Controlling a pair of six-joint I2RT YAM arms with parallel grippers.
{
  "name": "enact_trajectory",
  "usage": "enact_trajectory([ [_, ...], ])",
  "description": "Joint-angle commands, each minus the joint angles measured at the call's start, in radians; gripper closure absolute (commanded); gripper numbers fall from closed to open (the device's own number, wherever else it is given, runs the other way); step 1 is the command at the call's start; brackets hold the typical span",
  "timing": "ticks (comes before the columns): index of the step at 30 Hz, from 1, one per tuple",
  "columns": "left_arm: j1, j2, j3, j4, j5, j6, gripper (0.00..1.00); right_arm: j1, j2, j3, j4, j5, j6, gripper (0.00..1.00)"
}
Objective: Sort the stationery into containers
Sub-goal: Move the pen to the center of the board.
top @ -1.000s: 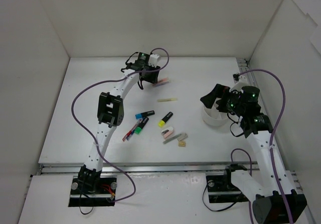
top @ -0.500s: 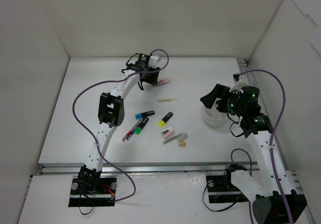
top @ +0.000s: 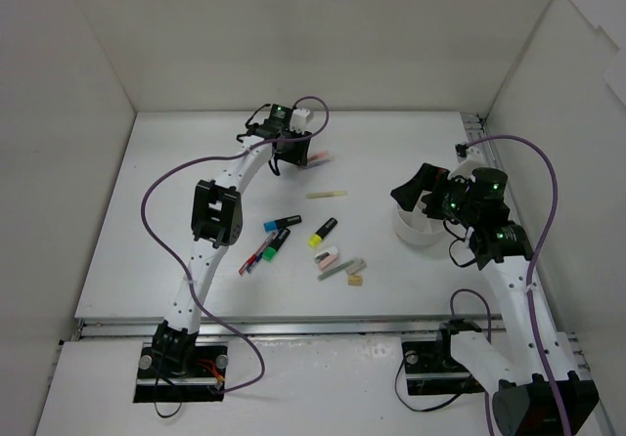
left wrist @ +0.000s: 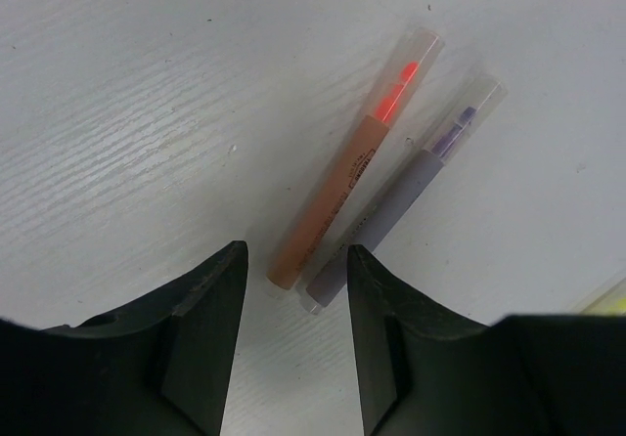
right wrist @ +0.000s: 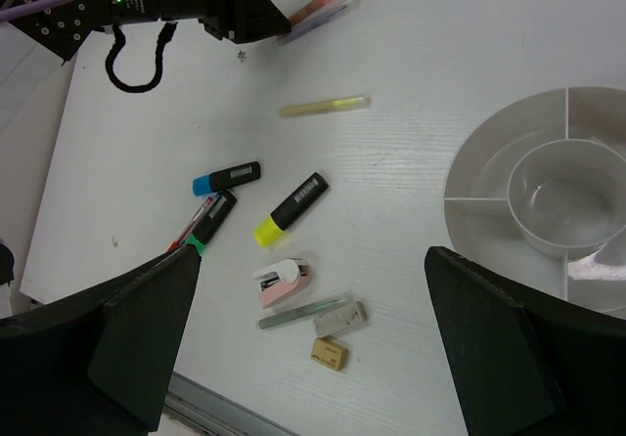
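My left gripper (left wrist: 293, 343) had its jaws spread around the near ends of an orange pen (left wrist: 347, 177) and a purple pen (left wrist: 396, 216), which lay side by side on the table (left wrist: 147, 84), and it pinched neither. The right gripper (right wrist: 311, 260) hung wide open and empty above the tub (right wrist: 469, 226), whose visible compartments looked bare. The highlighters (right wrist: 290, 208), yellow stick (right wrist: 324, 107) and erasers (right wrist: 284, 282) lay loose mid-table, so I judged the sorting barely begun.

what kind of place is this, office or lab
Probably a robot lab test cell: plain white panels box in a white table, two cabled arms are bolted at its edge, and stationery lies beside a divided tub.
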Motion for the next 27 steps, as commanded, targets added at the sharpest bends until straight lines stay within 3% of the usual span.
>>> enact_trajectory([
  [1, -0.003, -0.012, 0.051, -0.018, 0.012, -0.020, 0.60, -0.005, -0.021, 0.028, 0.042, -0.009, -0.007, 0.02],
  [15, -0.003, -0.034, 0.017, -0.008, -0.022, -0.035, 0.84, -0.005, -0.077, 0.019, 0.033, 0.004, -0.020, 0.02],
  [22, -0.003, -0.089, -0.081, 0.034, 0.009, 0.015, 0.88, -0.003, -0.091, 0.031, 0.011, 0.007, -0.020, 0.02],
  [27, -0.003, -0.149, -0.156, 0.069, -0.016, 0.072, 1.00, -0.006, -0.111, 0.034, -0.006, 0.022, -0.023, 0.02],
])
